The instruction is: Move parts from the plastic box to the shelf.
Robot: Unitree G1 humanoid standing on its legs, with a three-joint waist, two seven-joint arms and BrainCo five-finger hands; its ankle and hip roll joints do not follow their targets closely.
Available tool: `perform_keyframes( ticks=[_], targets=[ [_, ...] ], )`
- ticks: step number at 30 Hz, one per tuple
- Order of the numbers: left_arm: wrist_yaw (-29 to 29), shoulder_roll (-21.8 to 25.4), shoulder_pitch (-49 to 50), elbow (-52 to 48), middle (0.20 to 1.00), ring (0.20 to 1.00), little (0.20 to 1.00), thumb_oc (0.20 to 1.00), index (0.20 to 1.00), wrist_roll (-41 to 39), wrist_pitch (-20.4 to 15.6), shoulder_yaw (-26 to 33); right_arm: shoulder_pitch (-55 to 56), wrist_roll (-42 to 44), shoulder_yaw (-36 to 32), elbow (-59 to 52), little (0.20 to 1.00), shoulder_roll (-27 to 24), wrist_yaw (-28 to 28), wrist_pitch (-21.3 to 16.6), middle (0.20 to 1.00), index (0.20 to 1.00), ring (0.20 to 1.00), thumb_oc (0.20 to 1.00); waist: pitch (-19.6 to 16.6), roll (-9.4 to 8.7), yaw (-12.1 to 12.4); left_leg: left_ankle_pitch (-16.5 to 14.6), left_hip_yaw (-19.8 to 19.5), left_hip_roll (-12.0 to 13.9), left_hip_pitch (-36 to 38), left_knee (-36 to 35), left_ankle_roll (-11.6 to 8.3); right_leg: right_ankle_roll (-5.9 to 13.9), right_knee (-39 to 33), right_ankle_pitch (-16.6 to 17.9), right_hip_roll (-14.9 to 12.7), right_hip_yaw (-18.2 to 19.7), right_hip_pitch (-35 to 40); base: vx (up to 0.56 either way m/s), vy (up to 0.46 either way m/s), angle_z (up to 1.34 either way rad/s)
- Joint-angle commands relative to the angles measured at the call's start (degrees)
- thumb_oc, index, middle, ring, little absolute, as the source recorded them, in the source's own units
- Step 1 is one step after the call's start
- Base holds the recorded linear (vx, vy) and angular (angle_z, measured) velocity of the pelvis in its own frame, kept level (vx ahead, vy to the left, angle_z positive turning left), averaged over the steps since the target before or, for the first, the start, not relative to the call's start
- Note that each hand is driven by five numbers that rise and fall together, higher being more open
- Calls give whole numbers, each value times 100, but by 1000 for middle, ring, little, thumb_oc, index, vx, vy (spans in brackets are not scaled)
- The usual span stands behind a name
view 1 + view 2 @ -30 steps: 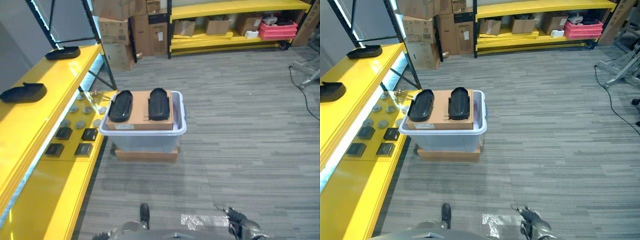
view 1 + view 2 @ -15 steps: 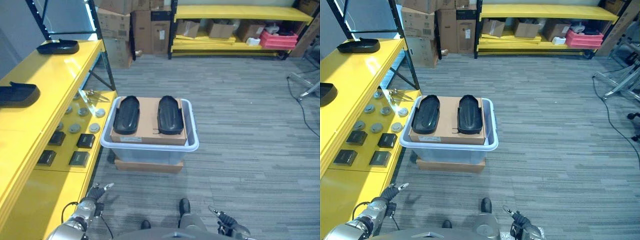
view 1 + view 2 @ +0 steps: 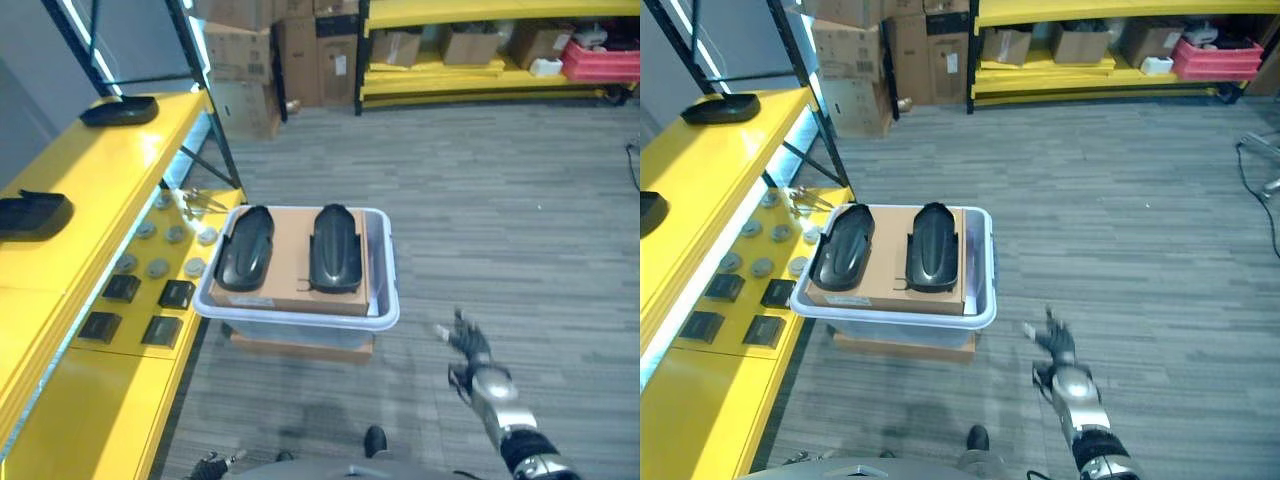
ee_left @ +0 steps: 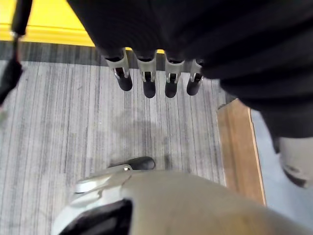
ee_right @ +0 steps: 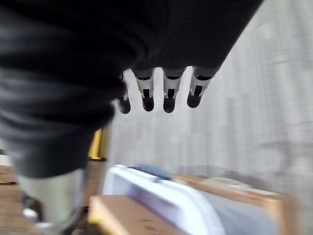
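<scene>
Grey plank flooring runs through a storeroom with yellow racking along the back wall and a long yellow shelf (image 3: pixel 95 170) down the robot's left side. Ahead of the right hand (image 3: pixel 470 350) and off toward the robot's left stands the plastic box (image 3: pixel 385 300), resting on a flat wooden board (image 3: pixel 300 347); the hand hangs in the air just beside the box's near right corner, fingers spread and holding nothing. Inside the box a cardboard carton (image 3: pixel 290 270) carries two black parts (image 3: pixel 335 248), side by side, their long axes pointing away from the robot (so a reach from the near side would meet their narrow ends first). The right hand is clearly the nearer one to them; the left hand (image 4: pixel 156 73) is well above the floor by my side, fingers straight and empty. Two more black parts (image 3: pixel 120 108) already lie on the shelf, well beyond the box from the right hand, so I judge the reach into the box comes next.
</scene>
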Motion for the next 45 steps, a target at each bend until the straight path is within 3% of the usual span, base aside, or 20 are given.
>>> perform_keyframes(
  ticks=[1, 5, 9, 12, 15, 21, 25, 30, 31, 32, 33, 45],
  targets=[
    [221, 109, -589, 399, 1000, 1000, 1000, 1000, 1000, 77, -120, -162, -484, -27, 2, 334, 1000, 38, -361, -289, 1000, 1000, 1000, 1000, 246, -195, 52, -28, -68, 73, -75, 7, -190, 473, 22, -292, -267, -3, 189, -51, 41, -1],
    [353, 147, -877, 131, 1000, 1000, 1000, 1000, 1000, -38, -185, -440, -1500, -153, 222, 372, 1000, -180, -704, -269, 1000, 1000, 1000, 1000, 500, -199, 176, 23, -154, 72, -371, 7, -188, 488, 22, -212, -287, -5, -109, -71, 30, 3],
    [632, 194, -1514, -286, 1000, 1000, 1000, 1000, 1000, -48, -314, -1124, -3387, -476, 796, 830, 1000, -622, -1186, -102, 1000, 1000, 1000, 1000, 1104, -150, 327, 188, -351, 24, -888, 22, -145, 445, 554, -231, -354, 31, -762, -160, 59, 19],
    [707, 248, -1761, -514, 1000, 1000, 1000, 1000, 1000, -121, -388, -1484, -4803, -627, 1263, 1859, 1000, -1246, -1457, 39, 1000, 1000, 1000, 1000, 1337, -134, 531, 222, -494, -65, -1312, 246, -150, 454, 682, -268, -431, -86, -1005, -42, 12, 37],
    [742, 209, -1854, -425, 1000, 1000, 1000, 1000, 1000, -101, -333, -1659, -5648, -713, 1734, 2557, 1000, -1432, -1512, 145, 1000, 1000, 1000, 1000, 1477, -146, 646, 197, -530, -110, -1641, 434, -162, 449, 667, -249, -461, -131, -1166, 14, 14, 28],
    [857, 193, -1865, -163, 1000, 1000, 1000, 1000, 1000, -32, -227, -1702, -6165, -1061, 2083, 3153, 1000, -1347, -1838, 360, 1000, 1000, 1000, 1000, 1597, -199, 677, 183, -524, -139, -1824, 495, -157, 438, 668, -244, -433, -63, -1313, 35, 23, 5],
    [857, 184, -1859, -144, 1000, 1000, 1000, 1000, 1000, -197, -200, -1645, -6203, -828, 2228, 3874, 1000, -1190, -1377, 523, 1000, 1000, 1000, 1000, 1658, -212, 705, 191, -555, -184, -1871, 469, -148, 435, 639, -253, -432, -87, -1333, 49, 6, 2],
    [888, 145, -1955, -189, 1000, 1000, 1000, 1000, 1000, -265, -211, -1675, -6059, -660, 2108, 4118, 1000, -868, -1328, 567, 1000, 1000, 1000, 1000, 1705, -205, 723, 183, -560, -214, -1857, 464, -136, 436, 609, -254, -438, -101, -1307, 15, 6, 1],
    [885, 148, -2023, -269, 1000, 1000, 1000, 1000, 1000, -284, -226, -1687, -5988, -749, 2257, 4274, 865, -755, -1057, 647, 865, 865, 865, 865, 1731, -216, 732, 173, -564, -224, -1852, 472, -131, 435, 589, -252, -433, -108, -1288, 0, 0, 0],
    [871, 146, -2069, -372, 1000, 1000, 1000, 1000, 1000, -280, -268, -1731, -5926, -798, 2336, 4439, 238, -679, -778, 699, 238, 238, 238, 238, 1749, -215, 749, 172, -588, -235, -1848, 480, -133, 434, 565, -253, -436, -121, -1269, 0, 0, 0],
    [860, 144, -2119, -424, 1000, 1000, 1000, 1000, 1000, -286, -291, -1763, -5923, -810, 2376, 4527, 200, -660, -701, 725, 200, 200, 200, 200, 1757, -211, 761, 174, -597, -239, -1852, 486, -137, 435, 553, -255, -443, -135, -1255, 0, 0, 0],
    [808, 172, -2106, -542, 1000, 1000, 1000, 1000, 1000, -157, -316, -1752, -5569, -665, 2195, 4392, 200, -678, -655, 634, 200, 200, 200, 200, 1755, -168, 790, 125, -657, -309, -1769, 530, -129, 461, 503, -242, -503, -212, -1101, -4, 3, 2]
  ],
)
